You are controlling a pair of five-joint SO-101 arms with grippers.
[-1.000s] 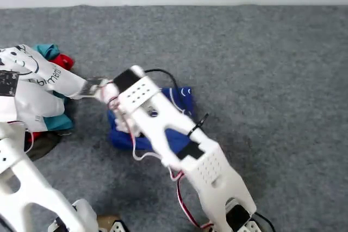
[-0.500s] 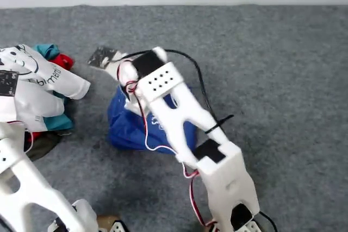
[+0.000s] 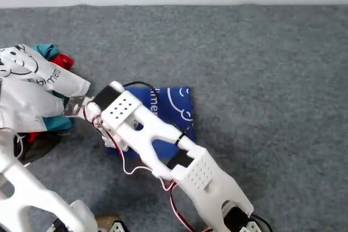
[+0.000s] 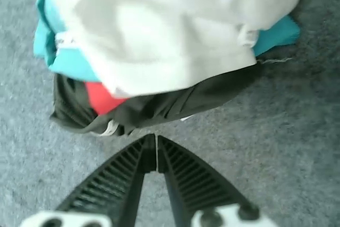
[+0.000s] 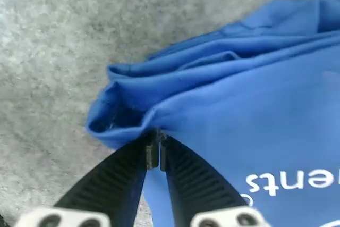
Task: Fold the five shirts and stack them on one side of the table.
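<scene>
A blue shirt (image 3: 176, 107) with white print lies folded near the middle of the grey table (image 3: 261, 80). My right gripper (image 5: 154, 150) is shut on a bunched corner of the blue shirt (image 5: 255, 131). In the high view the right gripper (image 3: 79, 106) sits at the shirt's left side, close to the pile. At the left edge is a stack of shirts: white shirt (image 3: 38, 74) on top, then teal (image 3: 49, 51), red (image 3: 64, 61) and black (image 3: 41, 145). My left gripper (image 4: 155, 152) is shut and holds nothing, just short of the black shirt (image 4: 175, 104).
The left arm (image 3: 22, 188) rises at the near left corner beside the pile. The right arm (image 3: 185, 161) crosses the near part of the blue shirt. Bare grey table runs along the back and the whole right half.
The right arm swung up and back with the blue shirt, then came down toward the pile. The blue shirt now lies flatter with its print up. The left arm shifted slightly.
</scene>
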